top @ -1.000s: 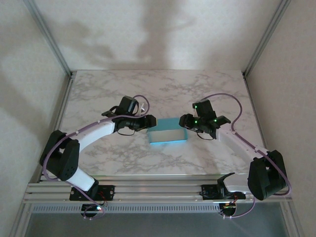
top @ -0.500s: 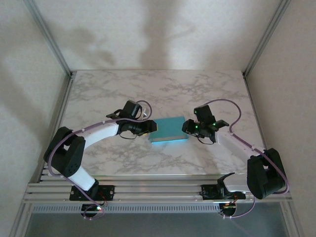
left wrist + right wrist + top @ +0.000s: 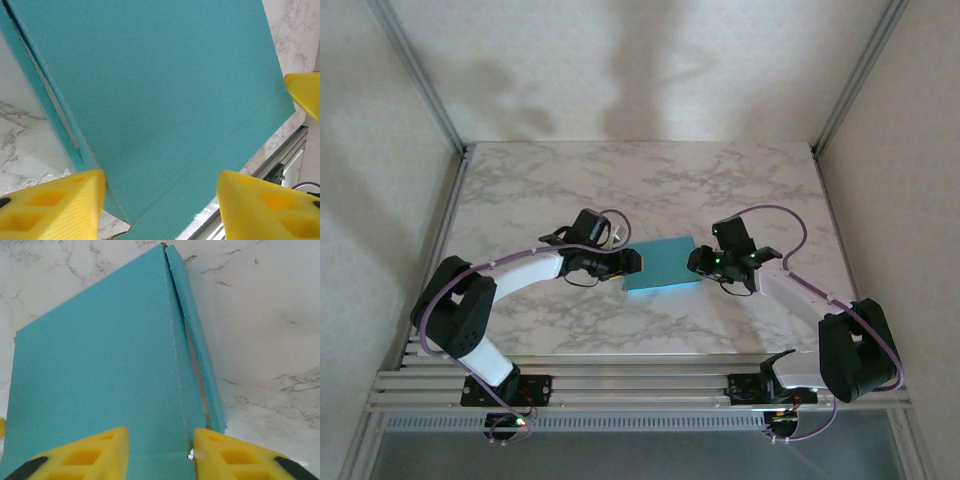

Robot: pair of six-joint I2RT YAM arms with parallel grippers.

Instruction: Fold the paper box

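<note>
At the middle of the bench (image 3: 570, 180), the paper box (image 3: 660, 266) lies low and blue on top; a moment ago it looked taller and pale. Left hand (image 3: 630, 262) and right hand (image 3: 696, 262), both spread, sit at its ends. Folding seems nearly done.

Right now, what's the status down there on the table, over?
Left pincer and right pincer open, one at each end of the box. Box on the table, turquoise side up. Nothing blocking.

I see a lab test cell: a marbled tabletop (image 3: 570, 180) walled by white panels (image 3: 380, 150) and aluminium posts (image 3: 420, 75), a slotted rail (image 3: 640, 385) along its near edge.
</note>
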